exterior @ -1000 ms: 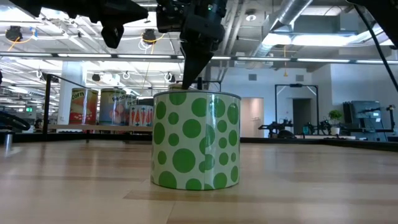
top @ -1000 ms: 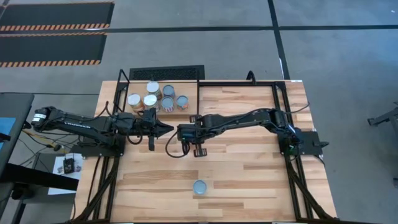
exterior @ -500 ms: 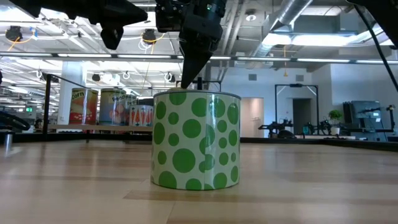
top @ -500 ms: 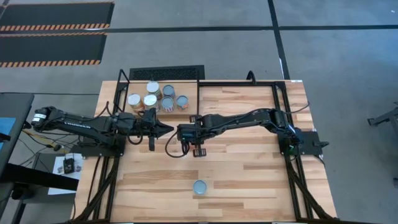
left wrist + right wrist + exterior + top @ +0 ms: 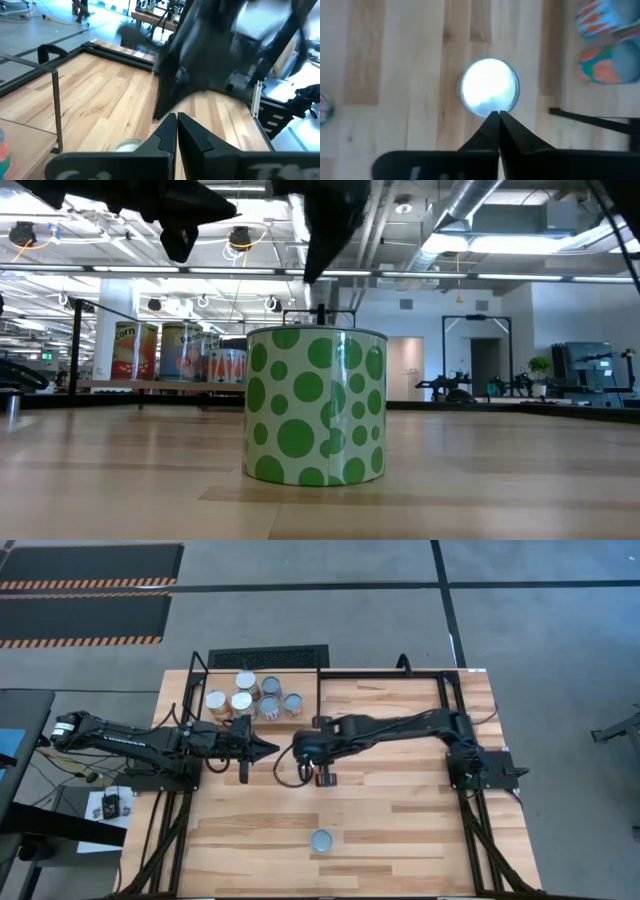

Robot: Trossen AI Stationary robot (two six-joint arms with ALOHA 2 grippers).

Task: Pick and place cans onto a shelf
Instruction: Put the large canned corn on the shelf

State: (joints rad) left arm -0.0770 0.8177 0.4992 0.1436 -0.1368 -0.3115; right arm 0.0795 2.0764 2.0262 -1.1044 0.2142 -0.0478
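I work at a pale plank wooden tabletop (image 5: 400, 810) standing on a grey concrete floor (image 5: 540, 600). Two black floor mats edged in orange and black hazard stripes (image 5: 85, 595) lie off beyond my far left corner, and a dark ribbed grating (image 5: 267, 657) sits just past the table's far edge. Level across the boards, I look into a big workshop hall: a white ceiling with exposed silver ducts (image 5: 490, 215), fluorescent strip lights (image 5: 130, 270), and a white back wall with a doorway (image 5: 405, 365).

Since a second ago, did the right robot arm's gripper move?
Yes. In the low view the right gripper rose slightly, unlike the left gripper, which stayed put, and turned; its fingers are shut.
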